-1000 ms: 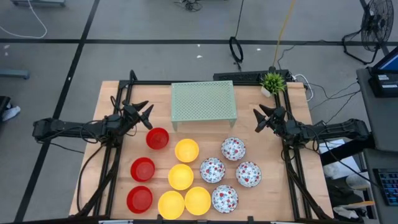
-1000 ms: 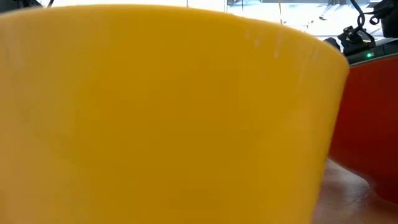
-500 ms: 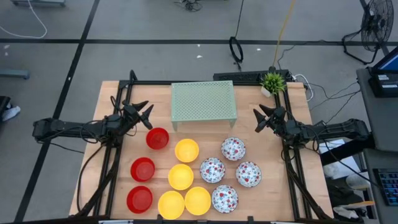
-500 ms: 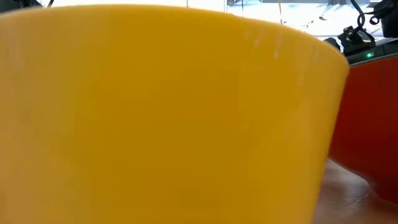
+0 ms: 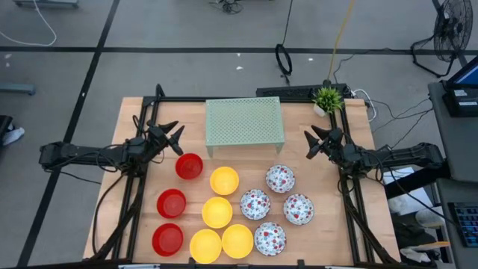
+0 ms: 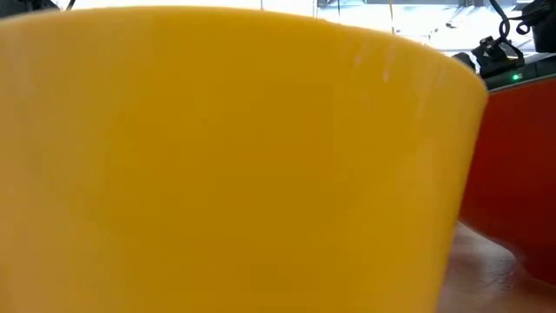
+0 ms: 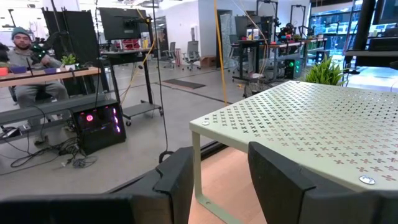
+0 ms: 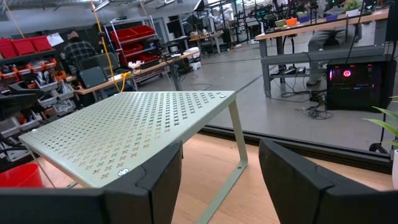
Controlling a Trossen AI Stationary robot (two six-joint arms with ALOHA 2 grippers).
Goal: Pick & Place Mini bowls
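Light wooden table fills the centre of the high view, and at its upper middle stands the pale green perforated metal rack. Below it, in the lower half, sit the small round bowls: three plain red ones in a column at left, four plain yellow ones in the middle, four white red-speckled ones at right. Left gripper, left of the rack, jaws apart, holding nothing. Right gripper, right of the rack, spread wide, also empty. A small green potted plant sits upper right.
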